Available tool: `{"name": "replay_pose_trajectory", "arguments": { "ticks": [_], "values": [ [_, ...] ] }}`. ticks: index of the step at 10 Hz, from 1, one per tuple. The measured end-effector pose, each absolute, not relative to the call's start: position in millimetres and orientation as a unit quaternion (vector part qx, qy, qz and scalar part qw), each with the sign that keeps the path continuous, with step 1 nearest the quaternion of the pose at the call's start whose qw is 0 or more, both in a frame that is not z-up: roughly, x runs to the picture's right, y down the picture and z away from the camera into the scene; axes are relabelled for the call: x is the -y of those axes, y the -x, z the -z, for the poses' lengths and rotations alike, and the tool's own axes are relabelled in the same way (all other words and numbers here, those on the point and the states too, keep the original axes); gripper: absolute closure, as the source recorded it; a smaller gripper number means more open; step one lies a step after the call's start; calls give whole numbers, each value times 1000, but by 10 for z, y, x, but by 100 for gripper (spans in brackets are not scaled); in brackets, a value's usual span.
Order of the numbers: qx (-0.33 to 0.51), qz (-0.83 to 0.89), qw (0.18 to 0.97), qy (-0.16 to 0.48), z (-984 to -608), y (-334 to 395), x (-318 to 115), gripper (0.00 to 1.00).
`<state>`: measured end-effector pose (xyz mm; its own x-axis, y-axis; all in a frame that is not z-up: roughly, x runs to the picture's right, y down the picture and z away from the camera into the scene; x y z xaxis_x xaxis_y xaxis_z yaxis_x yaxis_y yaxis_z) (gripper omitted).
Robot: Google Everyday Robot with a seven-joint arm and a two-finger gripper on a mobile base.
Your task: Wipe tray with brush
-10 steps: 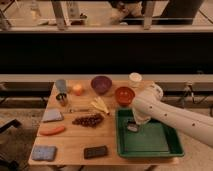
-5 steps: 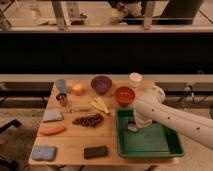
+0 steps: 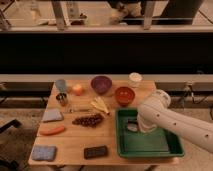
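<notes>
The dark-green tray [image 3: 150,145] lies at the right front of the wooden table. My white arm reaches in from the right and bends down over the tray's back left part. My gripper [image 3: 133,124] is at the arm's tip, above the tray and largely hidden by the forearm. The small brush [image 3: 132,128], dark with a pale part, shows to the left of the gripper on the tray floor.
A red-brown bowl [image 3: 124,95] stands just behind the tray, with a purple bowl [image 3: 101,84] and a white cup [image 3: 135,79] further back. A banana [image 3: 100,105], a dark cluster [image 3: 89,120], a black block [image 3: 96,151] and sponge pads [image 3: 43,152] lie to the left.
The arm's elbow has shifted slightly to the right and front. The gripper has moved a little, while the brush stays at nearly the same spot in the tray's back left.
</notes>
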<state>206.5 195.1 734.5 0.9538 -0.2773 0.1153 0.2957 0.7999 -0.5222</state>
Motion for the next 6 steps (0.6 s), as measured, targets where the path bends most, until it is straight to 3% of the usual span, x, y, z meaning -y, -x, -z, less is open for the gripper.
{"name": "replay_pose_trajectory", "arguments": {
  "ticks": [6],
  "values": [
    [15,143,948,286,-7183,-2262,-2041,100]
  ]
}}
